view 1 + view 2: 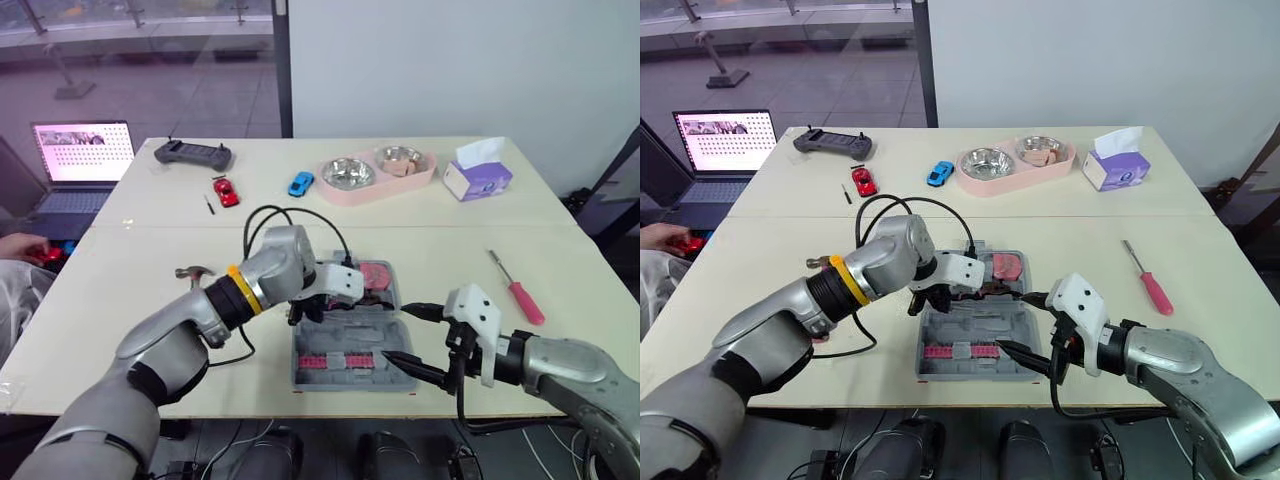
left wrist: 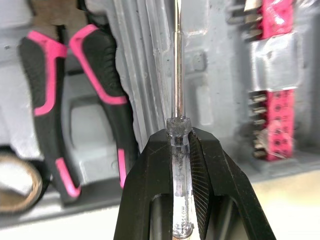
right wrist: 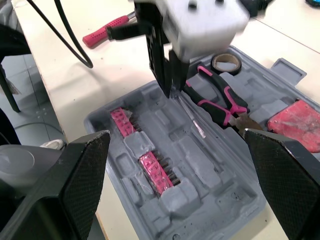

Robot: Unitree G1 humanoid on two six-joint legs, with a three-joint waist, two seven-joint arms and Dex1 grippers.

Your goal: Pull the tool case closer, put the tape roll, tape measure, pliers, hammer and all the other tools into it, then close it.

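My left hand grips a clear-handled screwdriver, tip down over the open tool case. The pliers and tape roll already lie inside the case. My right hand hangs open at the case's right edge. I judge we're midway: the hammer left of the case and the pink screwdriver right of it are still to load, then the lid needs closing
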